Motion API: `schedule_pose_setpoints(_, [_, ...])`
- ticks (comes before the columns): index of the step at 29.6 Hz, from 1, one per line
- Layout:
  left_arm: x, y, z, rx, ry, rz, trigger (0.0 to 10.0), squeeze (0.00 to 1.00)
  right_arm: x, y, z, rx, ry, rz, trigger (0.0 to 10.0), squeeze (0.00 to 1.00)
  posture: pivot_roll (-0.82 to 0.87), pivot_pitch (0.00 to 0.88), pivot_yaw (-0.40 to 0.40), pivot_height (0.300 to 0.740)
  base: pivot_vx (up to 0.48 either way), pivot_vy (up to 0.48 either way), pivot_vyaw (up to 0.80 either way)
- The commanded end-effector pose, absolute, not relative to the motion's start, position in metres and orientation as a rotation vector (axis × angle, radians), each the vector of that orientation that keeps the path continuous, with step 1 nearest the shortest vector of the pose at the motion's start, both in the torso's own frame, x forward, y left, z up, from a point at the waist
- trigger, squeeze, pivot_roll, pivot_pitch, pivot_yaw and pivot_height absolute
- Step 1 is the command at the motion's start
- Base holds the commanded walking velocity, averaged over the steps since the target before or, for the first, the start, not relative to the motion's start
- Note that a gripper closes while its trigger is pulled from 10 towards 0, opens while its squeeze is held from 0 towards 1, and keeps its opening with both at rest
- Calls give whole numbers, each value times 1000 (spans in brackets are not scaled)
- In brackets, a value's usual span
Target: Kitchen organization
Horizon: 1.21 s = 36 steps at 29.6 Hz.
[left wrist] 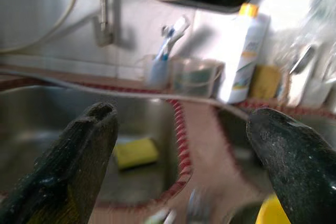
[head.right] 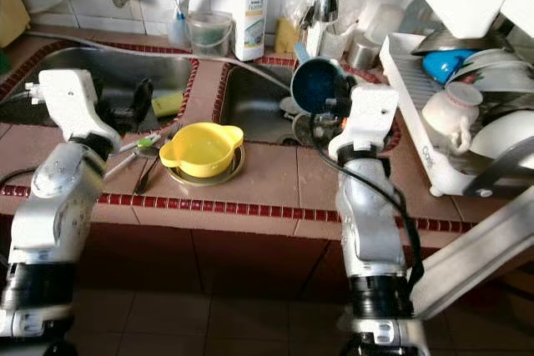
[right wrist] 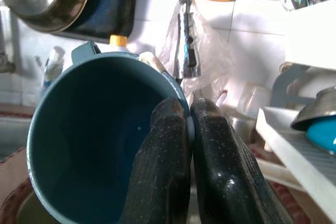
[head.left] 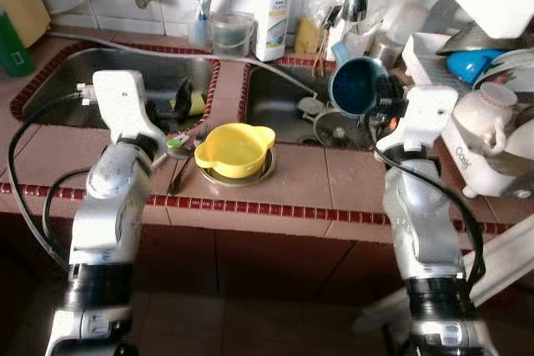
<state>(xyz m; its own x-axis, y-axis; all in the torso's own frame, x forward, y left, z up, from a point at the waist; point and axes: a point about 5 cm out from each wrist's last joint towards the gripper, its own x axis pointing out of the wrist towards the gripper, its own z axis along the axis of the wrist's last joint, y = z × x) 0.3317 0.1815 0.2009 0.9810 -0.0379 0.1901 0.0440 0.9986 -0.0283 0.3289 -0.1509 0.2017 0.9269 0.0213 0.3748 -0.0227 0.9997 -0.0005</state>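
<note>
While pinched by right gripper (right wrist: 190, 129), blue cup (right wrist: 100, 140) over sink (head.left: 275, 102)

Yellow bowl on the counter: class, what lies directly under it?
The yellow bowl sits on a round metal plate; only the plate's rim shows around it. The plate's middle is covered by the bowl, so anything there cannot be seen.

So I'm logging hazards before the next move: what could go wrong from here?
The right end effector pinches only the rim of the blue cup, tilted over the right sink; it could slip and drop onto the dishes below. The dish rack beside it is crowded, so placing the cup may knock the white teapot. The open left end effector hovers near the yellow bowl.
</note>
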Motion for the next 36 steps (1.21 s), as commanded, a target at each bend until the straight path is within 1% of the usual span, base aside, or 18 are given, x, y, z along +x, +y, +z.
schedule_pose_setpoints(1, [326, 176, 204, -13, -230, -37, 10000, 0, 323, -150, 208, 18, -418, 37, 10000, 0, -87, 0, -67, 740, 0, 0, 0])
schedule_pose_setpoints(3, [321, 177, 200, -23, -248, -38, 10000, 0, 319, -148, 203, 25, -410, 39, 10000, 0, -95, 0, -58, 740, 0, 0, 0])
schedule_pose_setpoints(5, [311, 175, 188, -45, -244, -30, 10000, 0, 312, -142, 190, -7, -396, 69, 10000, 0, -96, 0, -49, 740, 0, 0, 0])
schedule_pose_setpoints(10, [305, 169, 172, -47, -200, -60, 10000, 0, 303, -136, 175, -71, -401, 114, 10000, 0, -102, 0, -27, 740, 0, 0, 0])
schedule_pose_setpoints(13, [303, 171, 167, -39, -219, -53, 10000, 0, 301, -139, 168, -46, -390, 90, 10000, 0, -105, 0, -24, 740, 0, 0, 0])
schedule_pose_setpoints(17, [305, 172, 161, 20, -218, -69, 10000, 0, 302, -143, 166, -77, -388, 77, 10000, 0, -113, 0, -14, 740, 0, 0, 0])
schedule_pose_setpoints(19, [306, 174, 160, 17, -224, -66, 10000, 0, 304, -147, 167, -81, -388, 61, 10000, 0, -114, 0, -11, 740, 0, 0, 0])
schedule_pose_setpoints(22, [307, 176, 160, 58, -231, -75, 10000, 0, 308, -157, 172, -94, -406, 24, 10000, 0, -109, 0, -15, 740, 0, 0, 0])
schedule_pose_setpoints(26, [307, 180, 159, 107, -239, -79, 10000, 0, 311, -159, 175, -97, -419, 18, 10000, 0, -104, 0, -20, 740, 0, 0, 0])
schedule_pose_setpoints(32, [312, 199, 153, 251, -252, -73, 10000, 0, 316, -154, 170, -110, -407, 61, 10000, 0, -76, 0, -36, 740, 0, 0, 0])
schedule_pose_setpoints(33, [314, 201, 153, 242, -243, -71, 10000, 0, 317, -154, 170, -110, -406, 64, 10000, 0, -69, 0, -41, 740, 0, 0, 0])
schedule_pose_setpoints(34, [320, 201, 155, 186, -232, -60, 10000, 0, 320, -153, 170, -110, -404, 71, 10000, 0, -66, 0, -44, 740, 0, 0, 0])
schedule_pose_setpoints(35, [320, 201, 155, 186, -232, -60, 10000, 0, 320, -153, 170, -110, -404, 71, 10000, 0, -66, 0, -44, 740, 0, 0, 0])
schedule_pose_setpoints(36, [320, 196, 163, 162, -264, -68, 10000, 0, 321, -152, 172, -110, -412, 79, 10000, 0, -71, 0, -40, 740, 0, 0, 0])
